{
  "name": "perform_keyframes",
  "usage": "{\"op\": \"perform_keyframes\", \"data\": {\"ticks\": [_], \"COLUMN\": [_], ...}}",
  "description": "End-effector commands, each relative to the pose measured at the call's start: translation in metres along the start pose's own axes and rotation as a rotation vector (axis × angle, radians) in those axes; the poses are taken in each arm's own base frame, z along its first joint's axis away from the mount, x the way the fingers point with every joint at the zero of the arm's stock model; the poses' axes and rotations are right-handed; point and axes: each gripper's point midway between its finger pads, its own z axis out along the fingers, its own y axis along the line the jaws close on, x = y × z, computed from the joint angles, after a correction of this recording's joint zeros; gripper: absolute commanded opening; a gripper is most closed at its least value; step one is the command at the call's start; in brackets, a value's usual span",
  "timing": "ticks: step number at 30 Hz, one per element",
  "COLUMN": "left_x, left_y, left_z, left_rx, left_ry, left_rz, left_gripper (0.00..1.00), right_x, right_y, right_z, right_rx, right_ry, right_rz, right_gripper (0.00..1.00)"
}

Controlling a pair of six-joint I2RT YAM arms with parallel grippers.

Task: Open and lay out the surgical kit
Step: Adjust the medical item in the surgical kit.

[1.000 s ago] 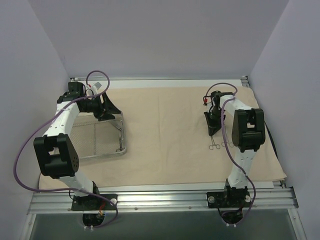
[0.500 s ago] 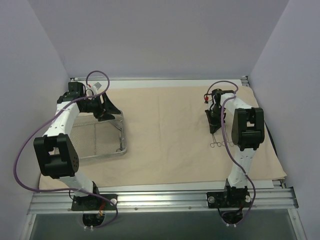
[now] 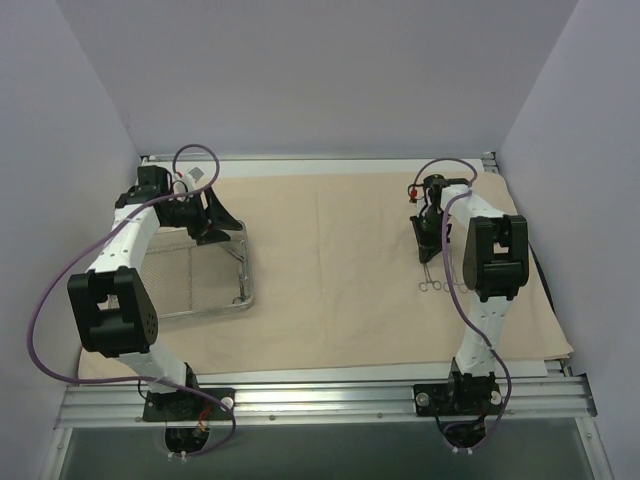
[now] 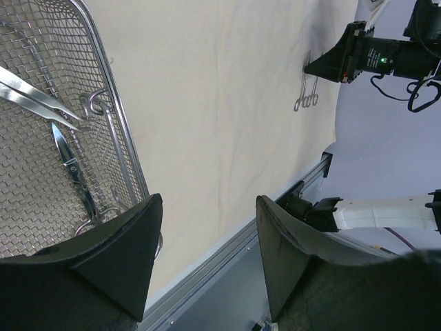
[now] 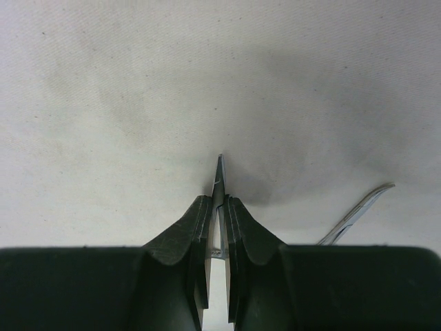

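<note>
The beige cloth wrap [image 3: 340,260] lies opened flat across most of the table, its near edge along the metal rail [image 3: 330,395] where my two arms are bolted. At its left end the silver wire-mesh tray [image 3: 243,262] sits on the cloth, one long side towards the far wall.

My left gripper [image 3: 214,214] hangs over the tray's far right corner. Its wrist view shows the fingers spread wide with nothing between them, and the tray's rim [image 4: 114,103] and bare cloth below. Inside the tray are two instruments: a pair of slim tweezers [image 4: 34,96] lying towards the far part of the mesh, and small scissors [image 4: 72,172] with ring handles near the rim, just beside a loop-shaped tray handle [image 4: 96,103].

My right gripper [image 3: 428,250] is well apart from the tray, over the right part of the cloth. Its fingers are pinched nearly together on the thin tip end of a ring-handled instrument [image 3: 431,282]. In the right wrist view the pointed metal tip [image 5: 220,172] juts out beyond the fingertips [image 5: 201,214], just above the cloth. From the left wrist the same instrument [image 4: 306,93] shows with its rings trailing towards the near rail; I cannot tell whether they touch the cloth. A curved sliver of metal [image 5: 358,210] shows to the right of my fingers, too little to identify.
</note>
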Motion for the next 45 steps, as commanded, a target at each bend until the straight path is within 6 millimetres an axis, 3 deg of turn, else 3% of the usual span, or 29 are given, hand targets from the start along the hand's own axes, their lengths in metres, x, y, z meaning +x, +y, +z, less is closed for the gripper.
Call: {"op": "perform_keyframes", "data": {"ticks": [1, 9, 12, 16, 21, 24, 25, 28, 30, 31, 33, 34, 35, 37, 38, 42, 45], "left_x": [-0.005, -0.006, -0.008, -0.012, -0.018, -0.02, -0.021, -0.014, -0.006, 0.0, 0.01, 0.012, 0.014, 0.009, 0.006, 0.006, 0.006], "left_y": [-0.01, -0.006, -0.004, 0.011, 0.042, 0.061, 0.065, 0.072, 0.071, 0.073, 0.07, 0.07, 0.07, 0.07, 0.069, 0.079, 0.087], "left_z": [-0.01, -0.013, -0.014, -0.014, -0.011, -0.013, -0.014, -0.015, -0.011, -0.009, -0.001, 0.001, 0.003, 0.014, 0.017, 0.025, 0.025], "left_rx": [0.008, -0.035, -0.046, -0.138, -0.308, -0.433, -0.463, -0.534, -0.545, -0.562, -0.596, -0.6, -0.599, -0.574, -0.573, -0.627, -0.688], "left_ry": [-0.041, -0.042, -0.046, -0.045, -0.029, -0.034, -0.034, -0.012, 0.008, 0.025, 0.056, 0.058, 0.06, 0.042, 0.036, 0.038, 0.035], "left_rz": [0.04, 0.041, 0.041, 0.02, -0.047, -0.069, -0.061, -0.041, -0.02, -0.013, 0.035, 0.037, 0.036, 0.01, 0.003, -0.06, -0.072], "left_gripper": [0.65, 0.65, 0.65, 0.65, 0.65, 0.63, 0.62, 0.59, 0.56, 0.55, 0.55, 0.55, 0.54, 0.53, 0.53, 0.51, 0.51], "right_x": [-0.003, -0.007, -0.007, -0.014, -0.049, -0.073, -0.081, -0.098, -0.107, -0.116, -0.119, -0.119, -0.116, -0.107, -0.107, -0.108, -0.105], "right_y": [0.004, 0.002, 0.001, 0.002, 0.012, 0.025, 0.028, 0.041, 0.049, 0.059, 0.07, 0.065, 0.08, 0.085, 0.097, 0.101, 0.1], "right_z": [-0.002, 0.005, 0.001, -0.02, -0.068, -0.1, -0.11, -0.135, -0.15, -0.175, -0.197, -0.206, -0.205, -0.189, -0.193, -0.209, -0.217], "right_rx": [0.001, 0.01, 0.018, 0.027, 0.061, 0.071, 0.07, 0.02, 0.004, -0.001, -0.046, -0.072, -0.188, -0.266, -0.337, -0.357, -0.33], "right_ry": [0.003, 0.0, -0.007, -0.063, -0.205, -0.308, -0.352, -0.42, -0.49, -0.604, -0.693, -0.706, -0.674, -0.577, -0.57, -0.625, -0.644], "right_rz": [0.017, 0.019, 0.016, 0.028, 0.013, 0.056, 0.074, 0.124, 0.101, 0.077, 0.078, 0.111, 0.096, 0.104, 0.077, 0.103, 0.09], "right_gripper": [0.0, 0.08, 0.16, 0.35, 0.43, 0.59, 0.72, 0.99, 1.0, 1.0, 1.0, 1.0, 1.0, 1.0, 1.0, 1.0, 0.88]}}
